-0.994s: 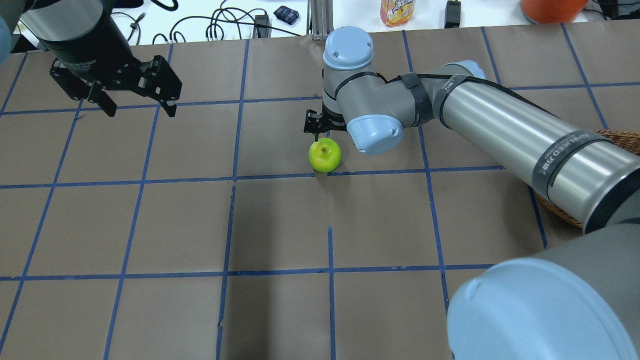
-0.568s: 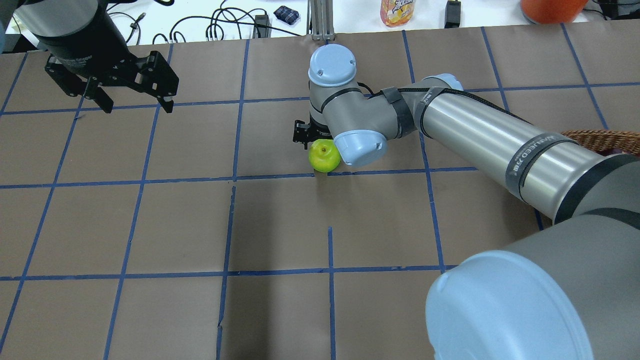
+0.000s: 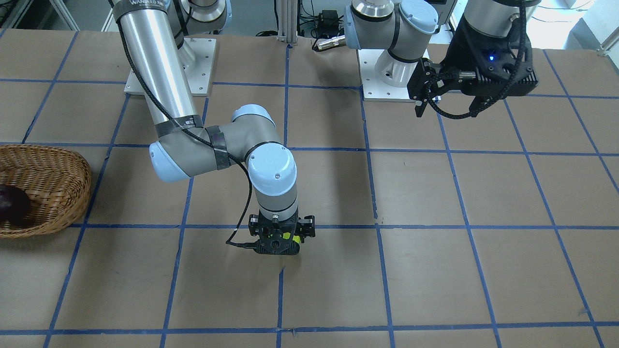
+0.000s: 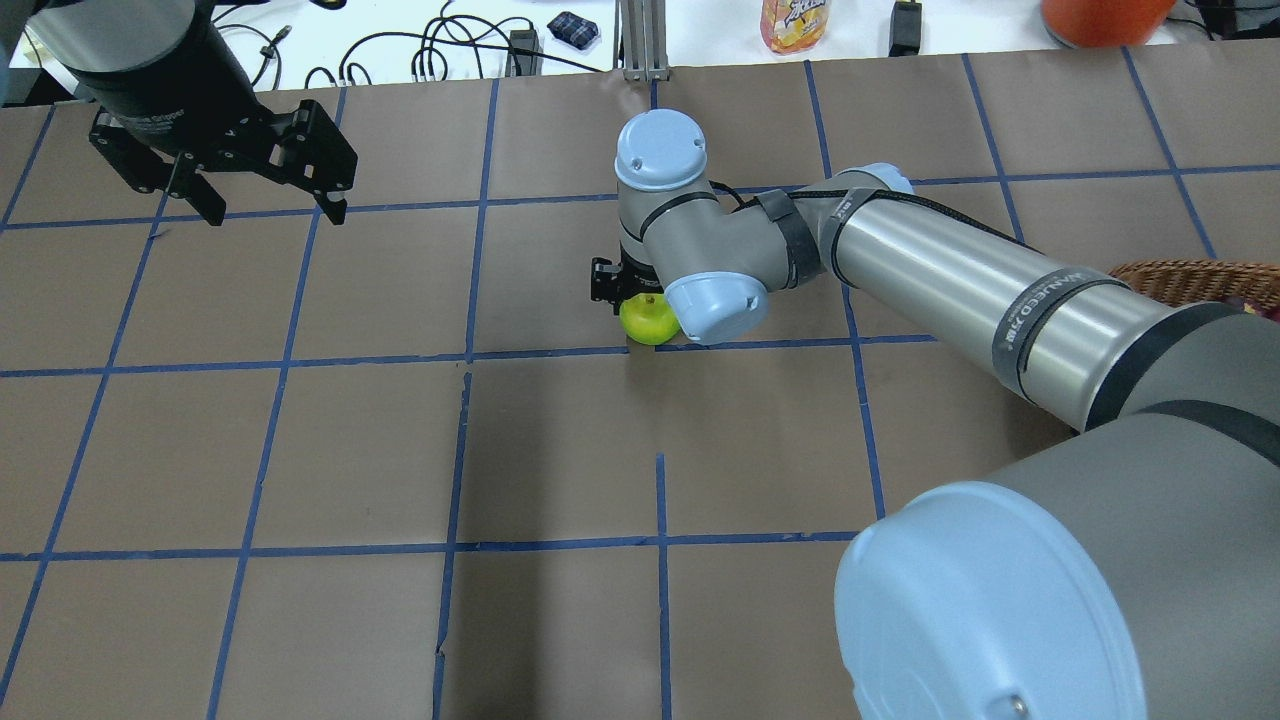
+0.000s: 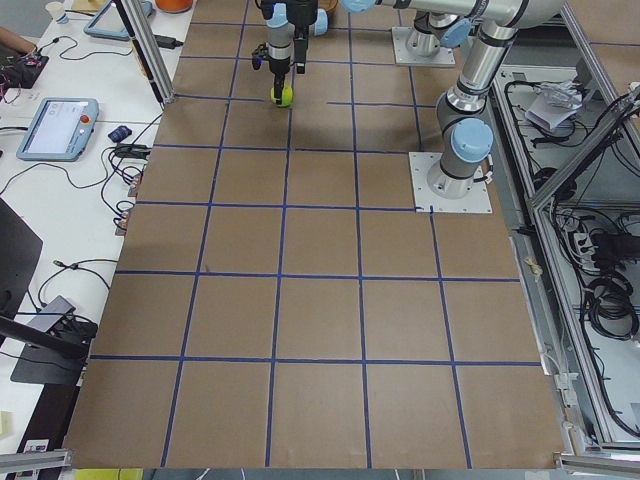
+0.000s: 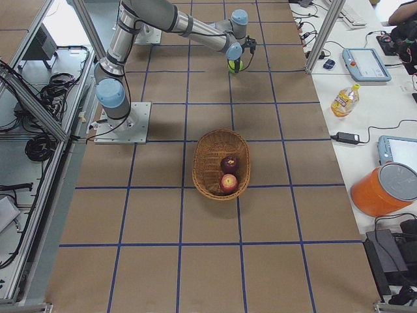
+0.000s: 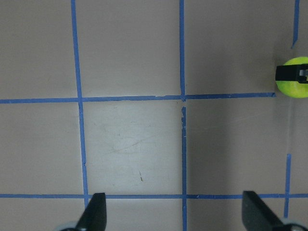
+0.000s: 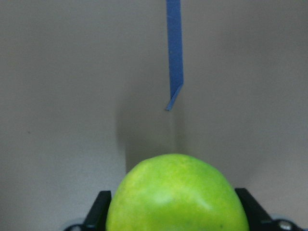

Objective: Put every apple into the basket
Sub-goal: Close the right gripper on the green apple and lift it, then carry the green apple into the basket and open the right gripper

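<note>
- Front-facing: the right claw [image 3: 280, 239] points straight down at the tabletop [image 3: 435, 193], well apart from the basket [image 3: 58, 193], because the green apple [image 3: 287, 236] sits there. Only slivers of green show through it. A maroon apple [image 3: 9, 205] lies in the basket. The left claw [image 3: 447, 102] hangs farther from the basket, spread and empty; we judge it is parked out of the way.
- Overhead: the green apple [image 4: 648, 322] peeks out from under the right claw and rests on the tabletop.
- Left side: the basket is out of frame, and everything is too small for us to judge any grip.
- Right side: the basket [image 6: 202, 163] holds the red apple [image 6: 229, 183] and the maroon one, touching. Only the green one lies outside, well beyond it.
- Left wrist: the left claw [image 7: 173, 214] gapes wide over bare tabletop.
- Right wrist: the fingers [image 8: 98, 209] straddle the green apple [image 8: 175, 197], spread wide, close against its flanks. We judge it is not yet squeezed.
</note>
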`<action>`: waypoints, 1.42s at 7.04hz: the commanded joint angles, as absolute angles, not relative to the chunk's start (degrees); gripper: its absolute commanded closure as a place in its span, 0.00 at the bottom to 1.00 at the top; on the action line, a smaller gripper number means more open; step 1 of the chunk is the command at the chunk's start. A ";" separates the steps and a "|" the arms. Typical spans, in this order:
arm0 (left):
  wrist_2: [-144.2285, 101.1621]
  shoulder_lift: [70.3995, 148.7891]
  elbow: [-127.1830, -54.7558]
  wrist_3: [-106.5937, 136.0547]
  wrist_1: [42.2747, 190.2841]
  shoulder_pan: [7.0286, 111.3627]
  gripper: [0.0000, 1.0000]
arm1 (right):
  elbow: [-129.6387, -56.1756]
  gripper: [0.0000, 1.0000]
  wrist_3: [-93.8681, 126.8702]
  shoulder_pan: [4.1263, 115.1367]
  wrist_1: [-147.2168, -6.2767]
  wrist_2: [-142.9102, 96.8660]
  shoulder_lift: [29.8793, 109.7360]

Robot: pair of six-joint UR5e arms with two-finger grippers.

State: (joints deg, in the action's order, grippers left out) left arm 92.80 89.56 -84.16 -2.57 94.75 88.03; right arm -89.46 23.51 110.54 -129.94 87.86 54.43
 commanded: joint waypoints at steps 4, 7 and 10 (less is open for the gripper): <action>91.85 89.47 -84.55 -2.29 94.75 87.71 0.00 | -92.27 0.43 6.33 96.21 -120.17 91.39 68.25; 91.85 89.47 -84.38 -2.29 94.75 87.71 0.00 | -106.40 0.44 -19.24 77.24 -124.87 93.87 77.58; 91.84 89.65 -84.29 -1.32 94.75 87.71 0.00 | -109.50 0.44 -44.49 58.68 -126.03 90.37 77.61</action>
